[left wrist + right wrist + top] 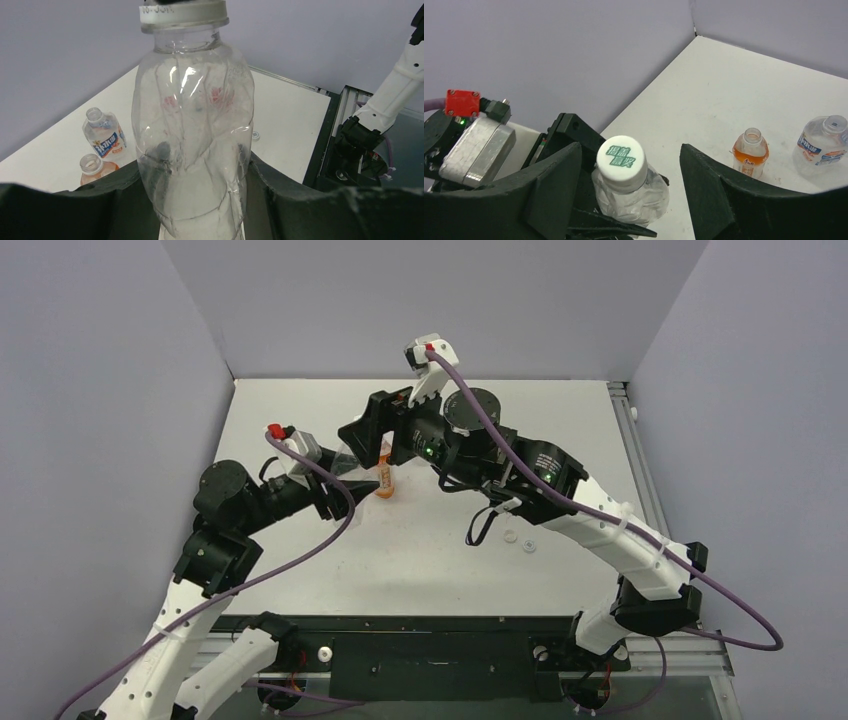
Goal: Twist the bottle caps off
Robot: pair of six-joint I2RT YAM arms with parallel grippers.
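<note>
Green print on top of the white cap (621, 159): two rows of characters, not legible. Dark stamped marks along its rim, cut off at the frame edge in the left wrist view. Sits screwed on the neck of the bottle (195, 125), flat top facing up at the right wrist camera. Long axis of the bottle near upright, neck uppermost.

Left gripper (200, 200) clamped on the bottle's lower body, clear walls dented between the fingers. Right gripper (629, 150) over the cap with jaws apart, one finger on each side, neither touching it.

Just right of the bottle in the top view: an orange bottle (750, 152). Just past that, a labelled bottle (821, 145). Both upright, necks open. Blue writing and a red band on the label, unreadable; small marks on the orange bottle's label likewise. Labelled bottle hidden by the right arm in the top view.

Well right of the bottle and nearer the arm bases, on the table (420, 560): a loose cap (510, 536) with a second loose cap (527, 545) just beside it, both whitish.
</note>
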